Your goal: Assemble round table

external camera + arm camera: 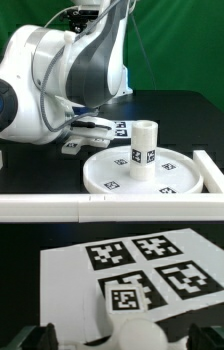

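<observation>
A large white round disc with a raised rim lies flat on the dark table, hollow side up. Several black-and-white square tags sit flat on its inner face, spread around the middle. A short white cylindrical leg stands upright at the disc's centre, its open end up; whether it is fixed there cannot be told. A square tag is on the leg's side. In the wrist view another white piece shows close and blurred, its tag facing the camera.

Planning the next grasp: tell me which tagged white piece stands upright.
The short cylindrical leg, upright on the round tabletop; the tabletop and marker board lie flat.
</observation>
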Robot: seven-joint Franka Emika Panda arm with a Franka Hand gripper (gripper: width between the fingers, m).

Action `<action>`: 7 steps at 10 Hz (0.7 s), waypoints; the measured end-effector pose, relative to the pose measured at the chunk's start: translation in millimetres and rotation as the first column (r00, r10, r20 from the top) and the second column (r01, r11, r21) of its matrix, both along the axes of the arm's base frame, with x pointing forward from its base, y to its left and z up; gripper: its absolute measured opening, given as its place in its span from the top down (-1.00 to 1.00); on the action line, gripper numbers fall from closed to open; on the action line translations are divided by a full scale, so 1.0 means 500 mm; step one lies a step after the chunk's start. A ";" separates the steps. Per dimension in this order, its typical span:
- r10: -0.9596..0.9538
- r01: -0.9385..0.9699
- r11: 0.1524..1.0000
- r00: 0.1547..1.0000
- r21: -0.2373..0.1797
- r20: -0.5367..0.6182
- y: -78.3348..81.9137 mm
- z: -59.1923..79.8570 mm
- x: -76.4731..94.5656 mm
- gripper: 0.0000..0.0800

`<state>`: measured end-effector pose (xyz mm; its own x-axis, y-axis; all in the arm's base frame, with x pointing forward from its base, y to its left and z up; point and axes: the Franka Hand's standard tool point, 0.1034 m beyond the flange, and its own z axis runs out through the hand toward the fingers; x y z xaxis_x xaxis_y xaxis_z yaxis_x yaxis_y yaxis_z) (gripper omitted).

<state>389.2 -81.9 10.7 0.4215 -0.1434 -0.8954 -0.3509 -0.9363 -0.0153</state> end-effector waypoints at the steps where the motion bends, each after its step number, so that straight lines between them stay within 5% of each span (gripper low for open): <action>1: -0.017 0.017 0.999 1.000 -0.033 -0.014 -0.001 -0.002 -0.001 -0.62; 4: -0.028 0.028 0.998 0.999 -0.048 -0.020 -0.004 -0.003 -0.003 -0.56; 6: -0.030 0.029 0.998 0.999 -0.048 -0.020 -0.005 -0.003 -0.003 0.33; 7: -0.032 0.031 0.998 0.999 -0.048 -0.020 -0.006 -0.003 -0.003 0.45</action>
<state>387.7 -85.0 9.4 0.3973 -0.1985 -0.8959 -0.3797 -0.9244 0.0364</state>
